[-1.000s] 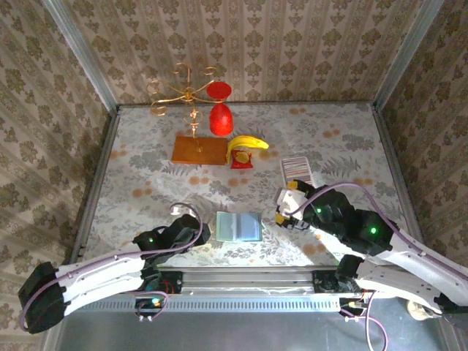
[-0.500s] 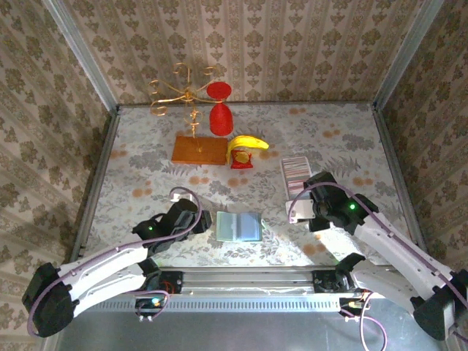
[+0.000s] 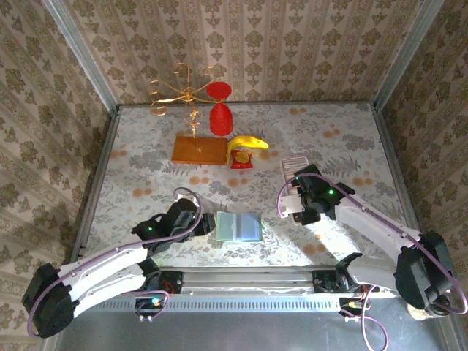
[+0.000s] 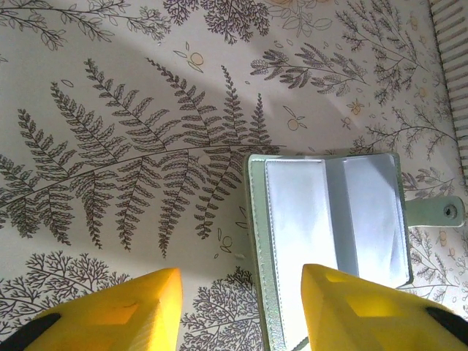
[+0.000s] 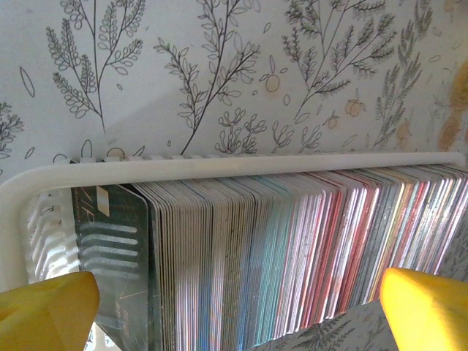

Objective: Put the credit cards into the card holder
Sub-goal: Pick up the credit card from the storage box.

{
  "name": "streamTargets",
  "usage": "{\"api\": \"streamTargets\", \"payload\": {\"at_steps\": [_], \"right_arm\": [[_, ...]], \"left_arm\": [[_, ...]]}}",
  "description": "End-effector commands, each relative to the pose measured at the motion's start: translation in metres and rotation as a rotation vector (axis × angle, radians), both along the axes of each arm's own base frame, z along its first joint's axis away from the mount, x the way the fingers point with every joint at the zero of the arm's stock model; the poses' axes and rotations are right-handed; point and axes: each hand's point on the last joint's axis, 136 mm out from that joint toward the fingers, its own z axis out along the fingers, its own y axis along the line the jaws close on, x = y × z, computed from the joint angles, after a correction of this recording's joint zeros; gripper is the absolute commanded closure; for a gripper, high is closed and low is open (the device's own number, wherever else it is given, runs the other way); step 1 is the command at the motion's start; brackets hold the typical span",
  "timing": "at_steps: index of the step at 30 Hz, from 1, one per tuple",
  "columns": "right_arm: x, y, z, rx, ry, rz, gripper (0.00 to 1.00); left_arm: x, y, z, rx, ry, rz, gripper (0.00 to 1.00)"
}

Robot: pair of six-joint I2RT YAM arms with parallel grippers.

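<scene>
My right tool (image 5: 238, 311), spread wide, straddles the mixed-coloured plastic credit cards (image 5: 278, 241) in a white slotted tray (image 5: 219, 167) (to pinch one, I judge); my left tool (image 4: 240, 281), spread, hovers over the grey-green folding card holder (image 4: 329, 212), open by the near edge of the tabletop (image 3: 146, 168).

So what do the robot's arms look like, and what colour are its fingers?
The left arm and right arm are white tubes with chunky black joints. Thin purple cables loop along them, and a tiny green light glows on each. The left end effector and right end effector have bright yellow fingers with black patches lower down.
</scene>
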Motion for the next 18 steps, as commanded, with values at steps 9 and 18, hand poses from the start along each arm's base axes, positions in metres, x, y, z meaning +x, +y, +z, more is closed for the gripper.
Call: {"api": "streamTargets", "payload": {"at_steps": [9,18], "right_arm": [[-0.001,-0.006,-0.006,-0.032,0.049,-0.003,0.0],[0.008,-0.01,-0.012,-0.108,0.086,0.009,0.0]], "left_arm": [[0.002,-0.004,0.01,-0.029,-0.02,-0.019,0.53],[0.003,-0.006,0.01,-0.038,-0.016,-0.023,0.53]]}}
